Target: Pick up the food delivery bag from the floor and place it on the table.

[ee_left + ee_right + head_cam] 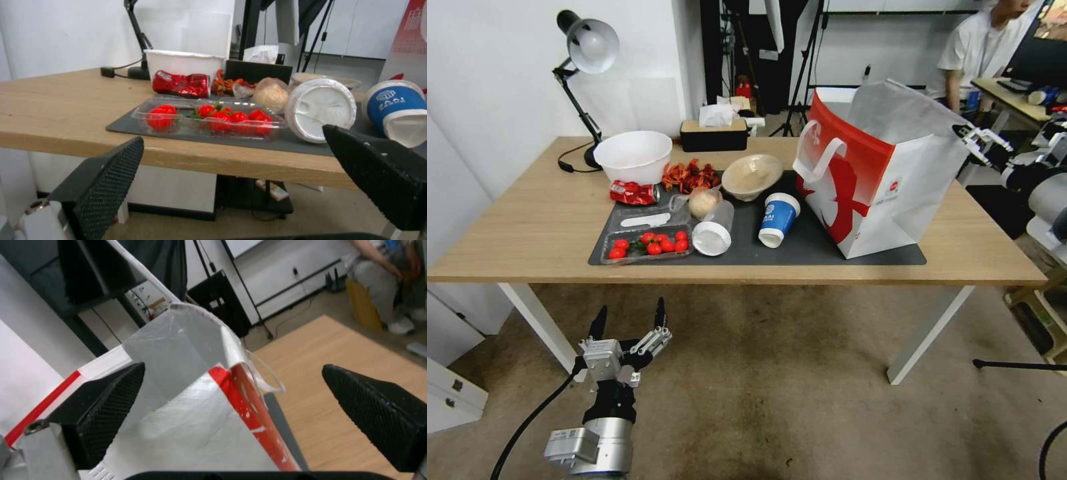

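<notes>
While food delivery bag (880, 180) stands on table (527, 233), right tool (975, 141) wide open, empty

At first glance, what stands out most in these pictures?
The large red-and-white delivery bag with foil lining stands upright on the dark mat at the right end of the light wood table. The right gripper is open beside its top edge; the left gripper hangs open below the table's front edge.

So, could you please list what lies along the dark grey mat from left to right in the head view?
Clear plastic tray of cherry tomatoes → white plastic lid → blue-and-white paper cup → red-and-white food delivery bag.
</notes>
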